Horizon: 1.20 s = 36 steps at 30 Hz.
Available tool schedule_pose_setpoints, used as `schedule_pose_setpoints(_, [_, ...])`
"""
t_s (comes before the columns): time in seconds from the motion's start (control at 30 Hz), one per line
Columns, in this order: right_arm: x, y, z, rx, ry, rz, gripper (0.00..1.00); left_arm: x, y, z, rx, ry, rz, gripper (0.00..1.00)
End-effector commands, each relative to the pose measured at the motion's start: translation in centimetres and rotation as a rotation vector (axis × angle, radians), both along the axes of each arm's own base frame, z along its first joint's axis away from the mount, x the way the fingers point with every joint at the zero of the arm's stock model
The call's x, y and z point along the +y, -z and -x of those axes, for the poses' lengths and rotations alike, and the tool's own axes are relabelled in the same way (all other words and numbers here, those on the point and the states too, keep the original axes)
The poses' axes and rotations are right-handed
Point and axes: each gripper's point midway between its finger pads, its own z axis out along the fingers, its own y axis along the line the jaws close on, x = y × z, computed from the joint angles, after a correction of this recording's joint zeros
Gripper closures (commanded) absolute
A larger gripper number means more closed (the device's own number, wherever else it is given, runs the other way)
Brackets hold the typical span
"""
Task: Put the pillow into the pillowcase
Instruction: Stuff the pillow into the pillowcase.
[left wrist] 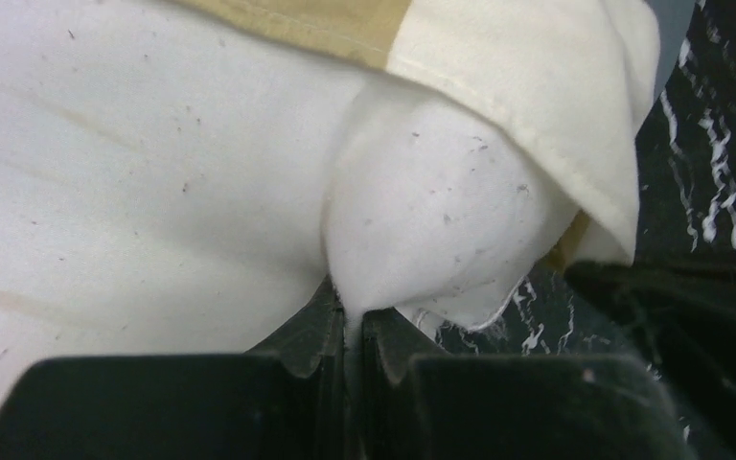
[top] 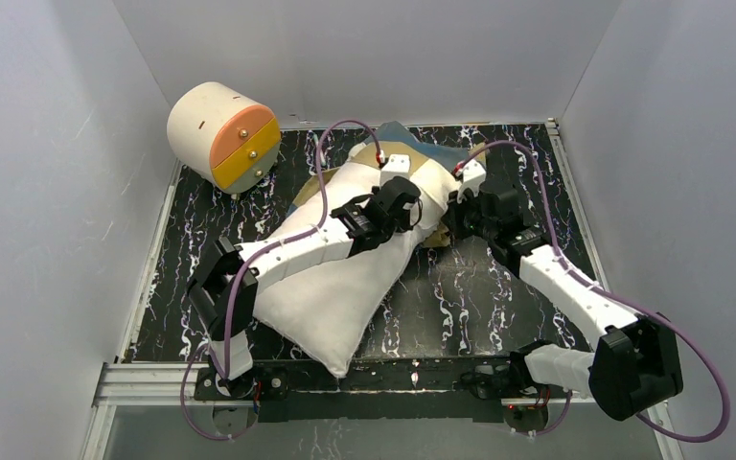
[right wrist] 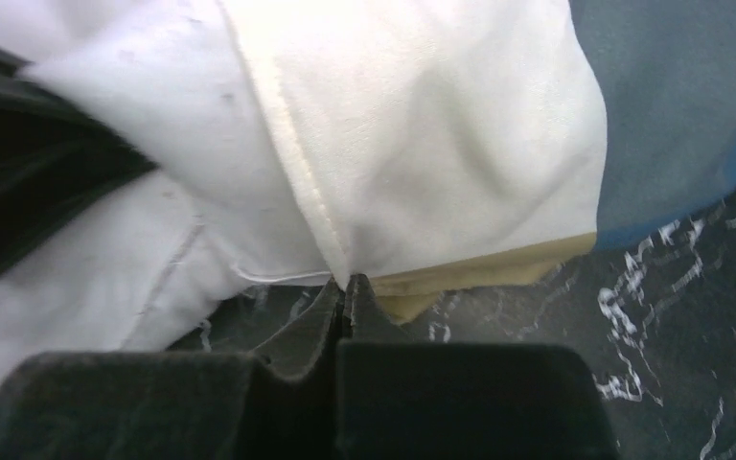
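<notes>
The white pillow (top: 331, 302) lies slantwise across the black marbled table, its far end inside the blue, tan and cream pillowcase (top: 420, 153). My left gripper (top: 412, 209) is shut on a fold of the pillow's far corner (left wrist: 441, 220), just under the pillowcase's cream hem (left wrist: 537, 105). My right gripper (top: 452, 217) is shut on the pillowcase's cream hem edge (right wrist: 422, 172) at the opening's right side, with the pillow (right wrist: 144, 105) to its left. Both grippers (left wrist: 355, 316) (right wrist: 345, 287) sit close together at the opening.
A cream cylinder with orange and yellow face (top: 222, 134) stands at the back left. White walls close in the table (top: 479, 307) on three sides. A metal rail (top: 153, 379) runs along the near edge by the arm bases.
</notes>
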Motion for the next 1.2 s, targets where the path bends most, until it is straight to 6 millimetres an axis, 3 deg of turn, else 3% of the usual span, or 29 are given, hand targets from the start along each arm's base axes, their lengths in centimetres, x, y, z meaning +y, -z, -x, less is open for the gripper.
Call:
schedule_pose_setpoints(0.0, [5.7,-9.5,2.4,-0.076,-0.281,-0.246,0.99,-1.1,-6.8,-3.4,-0.11,-0.155,0.22,1.0])
schedule_pose_setpoints(0.23, [9.8,-11.9,7.5,0.034,-0.575,-0.278,0.99,-2.3,-9.5,-4.7,-0.122,-0.222,0.309,1.0])
schedule_pose_setpoints(0.37, [11.2,-12.6,10.0,0.091,-0.71,-0.301,0.99,-1.7,-10.9,-5.2,-0.142,-0.273,0.343,1.0])
schedule_pose_setpoints(0.47, [11.2,-12.4,10.1,0.117,-0.684,-0.303,0.99,-1.0,-11.7,-5.7,-0.142,-0.314,0.383,1.0])
schedule_pose_setpoints(0.57, [10.4,-13.9,8.1,0.037,-0.514,-0.343,0.99,-0.8,-12.2,-5.9,-0.111,-0.308,0.453,1.0])
schedule_pose_setpoints(0.67, [9.1,-16.8,7.0,-0.028,-0.382,-0.373,0.99,-1.4,-13.3,-4.6,-0.049,-0.259,0.546,1.0])
schedule_pose_setpoints(0.77, [8.7,-20.6,7.6,-0.045,-0.349,-0.431,0.99,-1.9,-14.8,-2.4,0.022,-0.201,0.672,1.0])
schedule_pose_setpoints(0.9, [7.8,-25.2,9.1,-0.016,-0.281,-0.545,0.99,-1.6,-19.1,1.0,0.078,-0.127,0.838,1.0])
schedule_pose_setpoints(1.03, [7.5,-28.5,10.3,0.028,-0.243,-0.657,0.99,-0.7,-22.8,3.5,0.109,-0.085,0.95,1.0])
schedule_pose_setpoints(1.17, [8.1,-30.7,9.9,0.036,-0.232,-0.747,0.99,0.1,-24.5,4.8,0.155,-0.096,1.081,1.0])
